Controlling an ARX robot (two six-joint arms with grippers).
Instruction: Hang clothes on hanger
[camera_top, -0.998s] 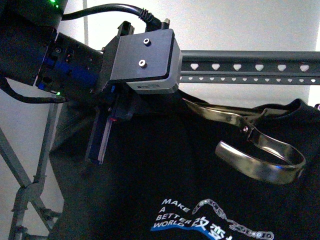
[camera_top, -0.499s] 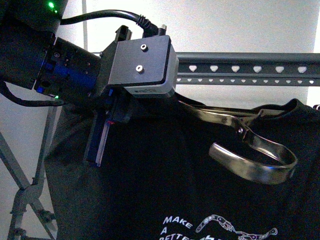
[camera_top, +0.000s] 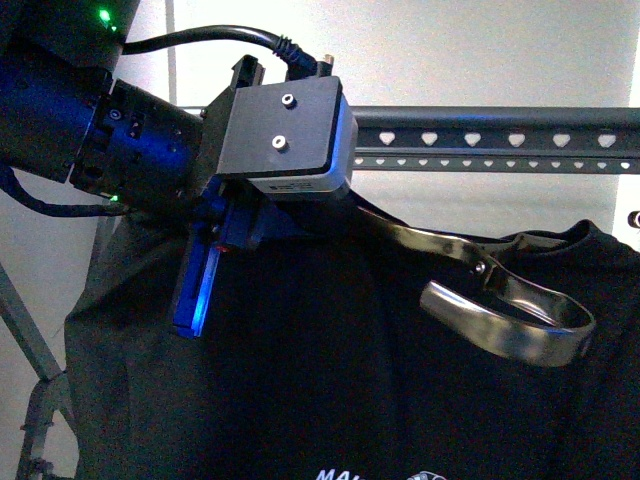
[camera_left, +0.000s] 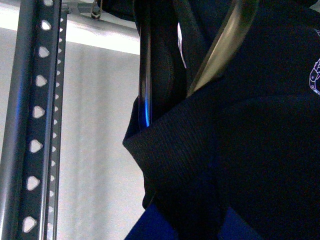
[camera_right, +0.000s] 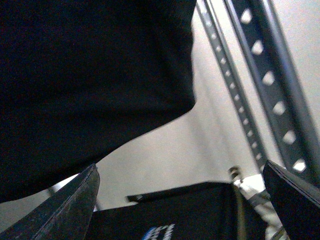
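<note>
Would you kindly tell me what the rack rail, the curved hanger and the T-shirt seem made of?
Rack rail: metal, matte dark grey coat, cleanly punched heart holes. Curved hanger: polished brass-toned metal, judging by bright reflections. T-shirt: black knit fabric, likely cotton; ribbed collar shows in the left wrist view.

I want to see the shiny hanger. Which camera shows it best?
The front view: the shiny hanger shows its curved loop against the black T-shirt. The left wrist view shows only two strips; the right wrist view nothing clear.
</note>
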